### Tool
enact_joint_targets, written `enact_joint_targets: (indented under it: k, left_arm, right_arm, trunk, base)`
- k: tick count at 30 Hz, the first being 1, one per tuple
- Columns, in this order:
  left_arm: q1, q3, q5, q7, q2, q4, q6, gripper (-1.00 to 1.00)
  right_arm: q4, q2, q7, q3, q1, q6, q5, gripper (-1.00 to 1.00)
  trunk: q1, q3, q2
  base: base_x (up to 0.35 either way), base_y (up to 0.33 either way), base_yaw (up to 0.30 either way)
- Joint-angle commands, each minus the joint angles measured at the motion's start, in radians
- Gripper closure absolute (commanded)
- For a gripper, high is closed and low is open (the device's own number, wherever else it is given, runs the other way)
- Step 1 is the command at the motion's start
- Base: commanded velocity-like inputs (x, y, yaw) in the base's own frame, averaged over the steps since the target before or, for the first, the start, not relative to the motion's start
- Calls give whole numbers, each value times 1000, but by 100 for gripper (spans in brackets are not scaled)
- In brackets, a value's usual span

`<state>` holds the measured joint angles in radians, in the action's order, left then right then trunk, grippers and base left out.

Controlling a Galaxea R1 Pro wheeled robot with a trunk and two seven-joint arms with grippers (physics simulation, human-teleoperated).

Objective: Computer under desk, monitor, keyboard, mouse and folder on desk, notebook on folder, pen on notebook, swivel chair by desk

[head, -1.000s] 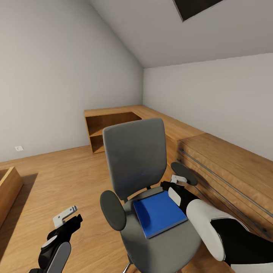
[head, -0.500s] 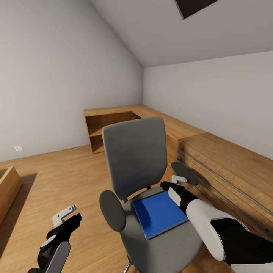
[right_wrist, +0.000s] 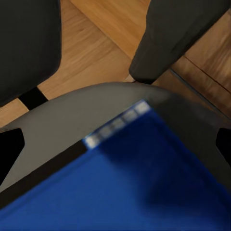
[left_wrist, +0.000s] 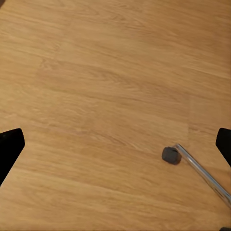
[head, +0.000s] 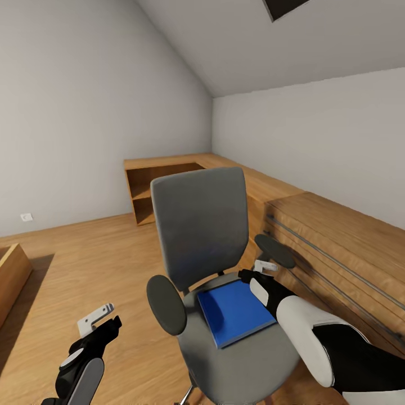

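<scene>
Folder (head: 236, 312) lies on the chair (head: 202, 236), unmoved; I hold right gripper (head: 260, 277) over it, left gripper (head: 100, 323) idle, both jaws open.

- The room was evenly and softly lit in the head view; no glare was seen on the pale walls (head: 84, 112).
- A dark shadow was cast on the wooden floor (head: 84, 264) at about 9 o'clock.
- Straight lines were bent toward the head view's edges, as by a wide lens.
- The blue folder (right_wrist: 144, 183) was rendered blurred in the right wrist view, its pale edge smeared.
- The floor grain in the left wrist view was slightly soft.
</scene>
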<state>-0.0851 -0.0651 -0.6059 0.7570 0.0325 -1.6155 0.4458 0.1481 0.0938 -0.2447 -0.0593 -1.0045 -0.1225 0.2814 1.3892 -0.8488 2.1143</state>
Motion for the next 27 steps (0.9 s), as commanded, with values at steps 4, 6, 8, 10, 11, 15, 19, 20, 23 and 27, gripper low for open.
enact_joint_targets:
  k: [4,6,8,10,11,15,19,20,23,27]
  left_arm:
    - [-1,-3,-6,8,1,-1,2,-100]
    - [-1,-3,-6,8,1,-1,3,-100]
    - [-1,-4,-6,8,1,-1,4,-100]
    - [-1,-4,-6,8,1,-1,4,-100]
    - [-1,-4,-6,8,1,-1,4,-100]
    - [-1,-4,-6,8,1,-1,4,-100]
    - [-1,-5,-6,8,0,-1,4,-100]
    - [-1,-5,-6,8,0,-1,4,-100]
    - [-1,-4,-6,8,0,-1,4,-100]
    - [-1,-4,-6,8,0,-1,4,-100]
  right_arm:
    - [2,0,-5,-7,0,-6,6,-100]
    - [2,0,-5,-7,0,-6,6,-100]
    - [2,0,-5,-7,0,-6,5,-100]
    - [2,0,-5,-7,0,-6,5,-100]
    - [2,0,-5,-7,0,-6,5,-100]
    - [2,0,-5,-7,0,-6,4,-100]
    - [2,0,-5,-7,0,-6,4,-100]
    - [2,0,-5,-7,0,-6,4,-100]
    - [2,0,-5,-7,0,-6,4,-100]
    - [2,0,-5,-7,0,-6,4,-100]
  trunk:
    - [15,-14,29]
    - [23,-20,43]
    - [23,-20,43]
    - [23,-20,43]
    - [23,-20,43]
    - [27,-23,50]
    - [42,-36,78]
    - [42,-36,78]
    - [42,-36,78]
    - [42,-36,78]
  base:
    - [0,0,0]
    - [0,0,0]
    - [0,0,0]
    - [0,0,0]
    - [0,0,0]
    - [0,0,0]
    - [0,0,0]
    - [0,0,0]
    - [0,0,0]
    - [0,0,0]
